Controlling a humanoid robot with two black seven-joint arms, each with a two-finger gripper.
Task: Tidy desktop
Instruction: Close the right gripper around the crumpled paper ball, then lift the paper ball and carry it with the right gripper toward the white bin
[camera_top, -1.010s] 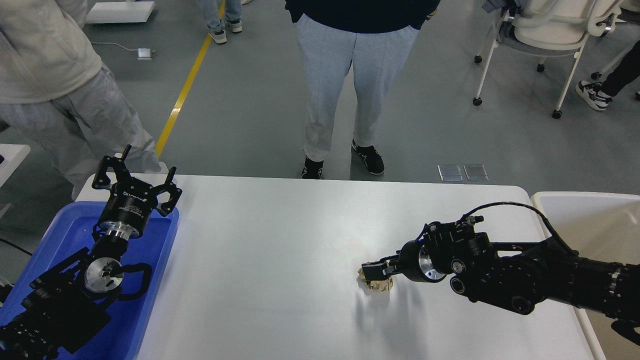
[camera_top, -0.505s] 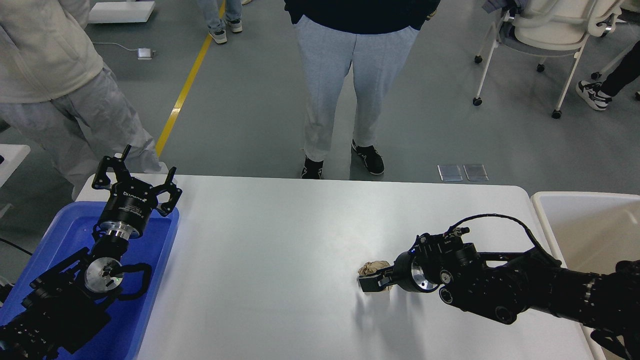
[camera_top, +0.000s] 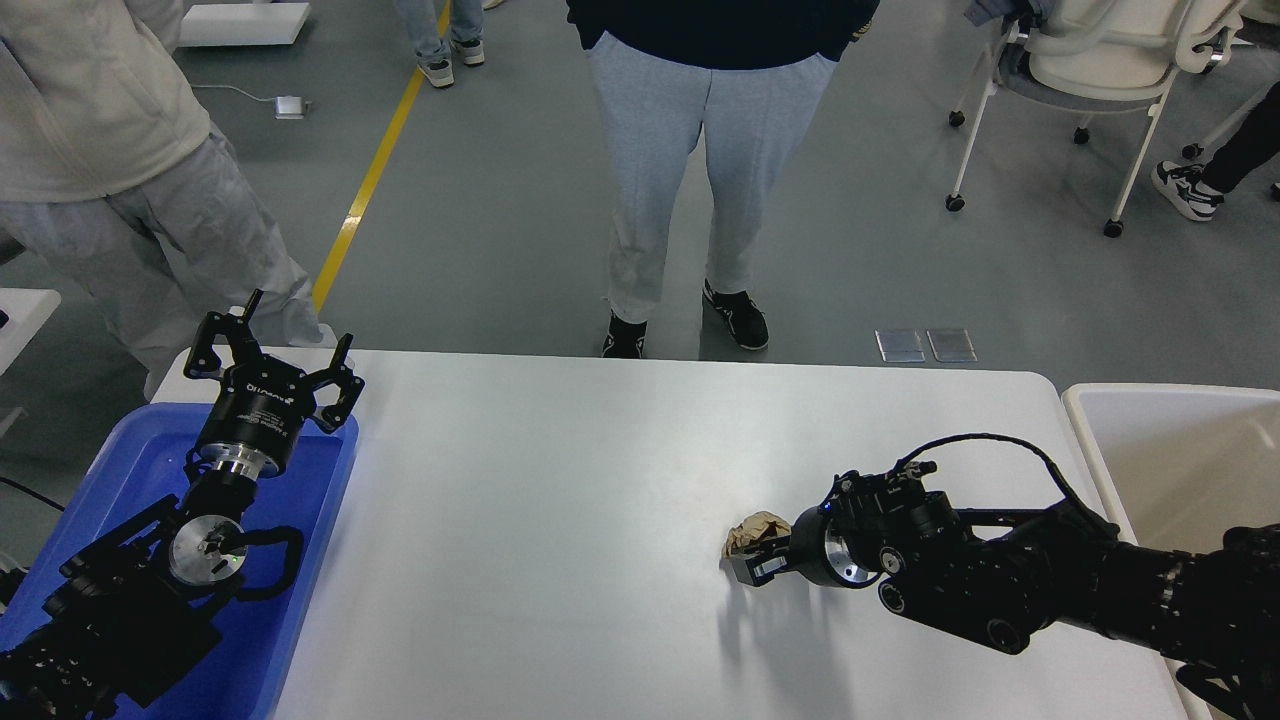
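1. Clearly the one loose thing on the tabletop (camera_top: 560, 480) is a crumpled brown paper wad (camera_top: 755, 530), lying right at the tip of the right end effector (camera_top: 752, 560).
2. Whether that end effector's fingers are closed on the wad or only touching it I cannot tell; they are dark and seen nearly end-on, with the wad showing just beyond and slightly above them in the head view.
3. Judging by its creased look, the wad is light, soft and springy. It should crush a little under a pinch and is not fragile, but it may skid on the smooth tabletop if nudged from one side.
4. Best hold, I think: across its bulk, one finger on each side, low against the tabletop.
5. An off-white bin (camera_top: 1180, 450) stands behind the right end effector, past the tabletop's edge.
6. Over a blue tray (camera_top: 320, 520), the left end effector (camera_top: 272, 355) has its fingers spread wide and holds nothing.
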